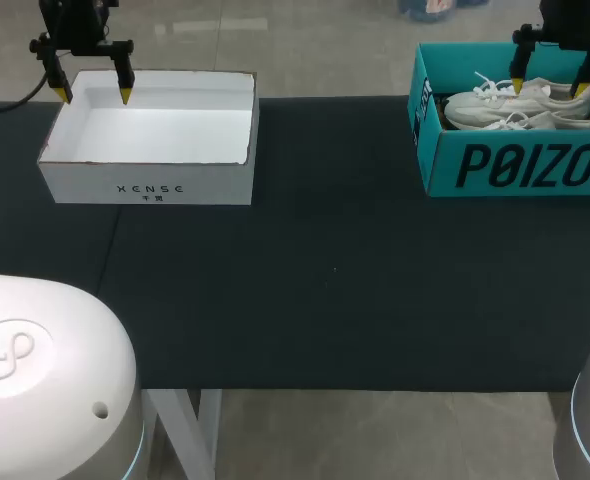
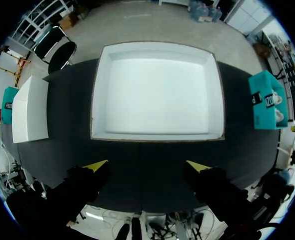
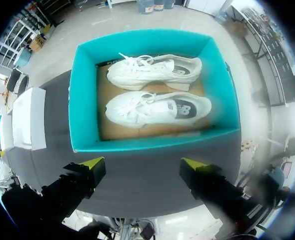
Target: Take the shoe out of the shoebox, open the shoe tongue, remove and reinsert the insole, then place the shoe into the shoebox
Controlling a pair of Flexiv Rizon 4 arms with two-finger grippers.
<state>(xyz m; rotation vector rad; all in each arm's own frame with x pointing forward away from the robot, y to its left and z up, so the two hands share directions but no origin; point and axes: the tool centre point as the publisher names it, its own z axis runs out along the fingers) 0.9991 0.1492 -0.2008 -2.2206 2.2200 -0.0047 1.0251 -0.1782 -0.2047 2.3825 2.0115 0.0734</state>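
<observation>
Our right hand (image 1: 548,88), wide open and empty, hangs above the white shoes (image 1: 523,108) lying lengthwise left-to-right in the teal shoebox (image 1: 515,168) at far right, much nearer them than our equally open, empty left hand (image 1: 94,96) over the white box (image 1: 145,186).

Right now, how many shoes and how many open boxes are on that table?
white sneakers: 2
open boxes: 4, two teal shoeboxes and two white boxes
Total: 6
</observation>
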